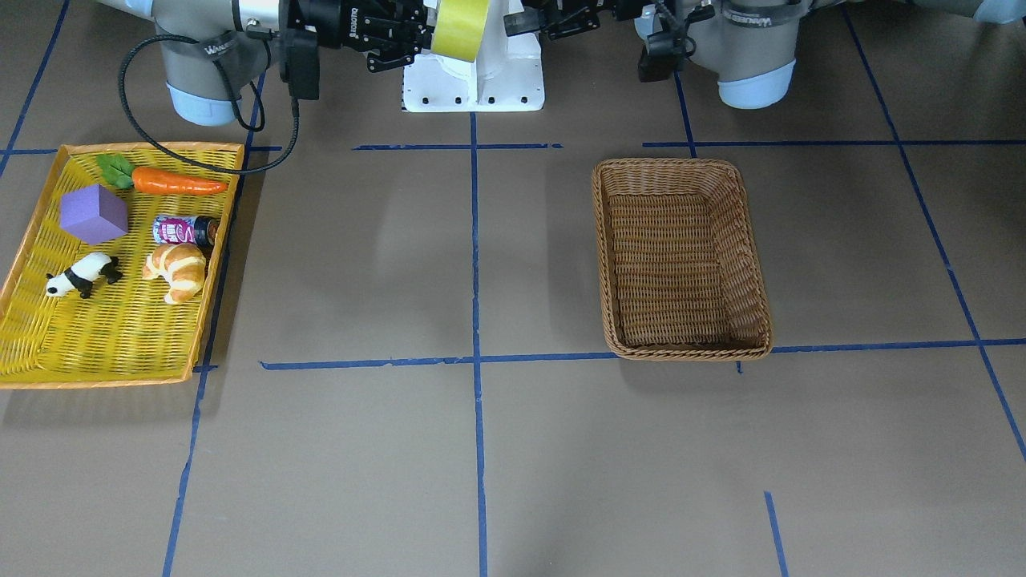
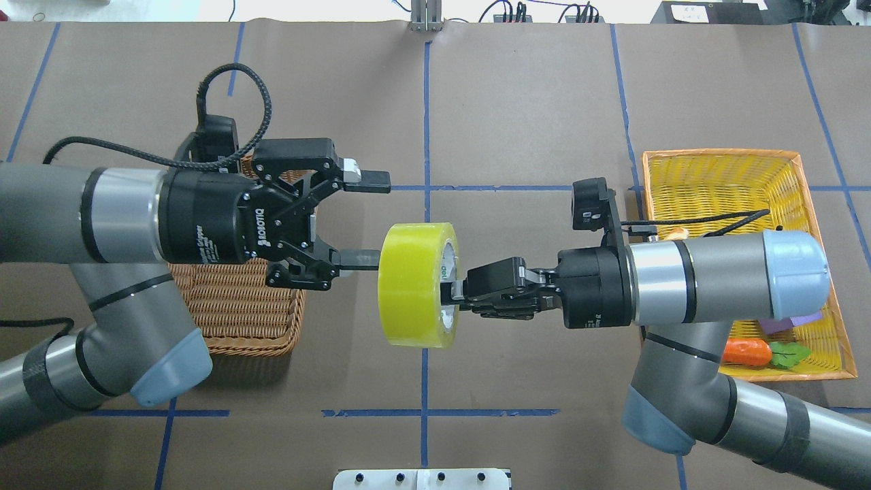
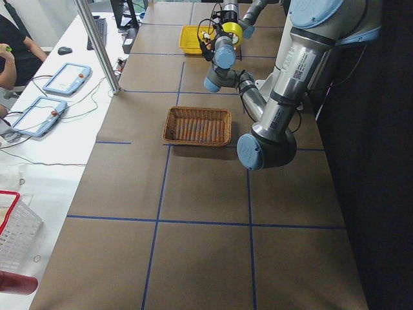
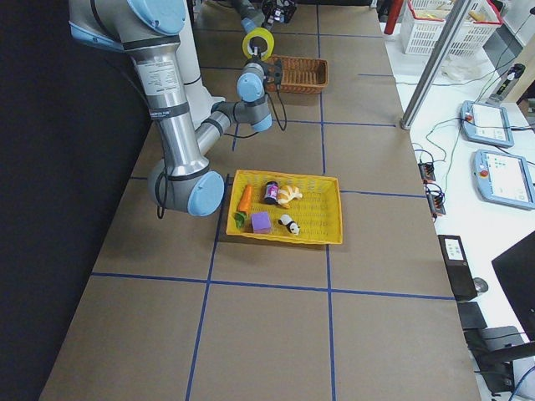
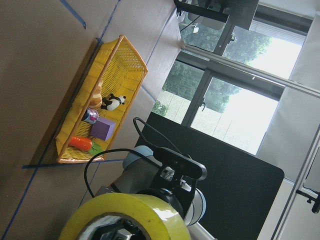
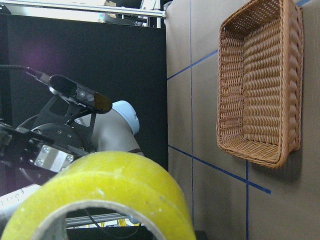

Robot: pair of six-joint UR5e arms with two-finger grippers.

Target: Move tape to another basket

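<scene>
Two grippers face each other over the middle of the table in the overhead view. Farthest toward 9 o'clock, the basket (image 2: 231, 320) lies under the left arm. Next comes the left gripper (image 2: 373, 219), its jaws spread wide. Its lower finger ends just beside the tape (image 2: 412, 286), though whether they touch I cannot tell. The roll hangs on edge in the air, between the two grippers and well clear of the basket, with its core opening toward 3 o'clock. From that side the right gripper (image 2: 450, 292) is pinched shut on the roll's wall at the core. The yellow tray (image 2: 714, 170) lies at far 3 o'clock.

The roll is probably light and stiff, with a slick outer face. The firmest hold looks like one finger inside the core and one outside, on the wall opposite the present grip.
</scene>
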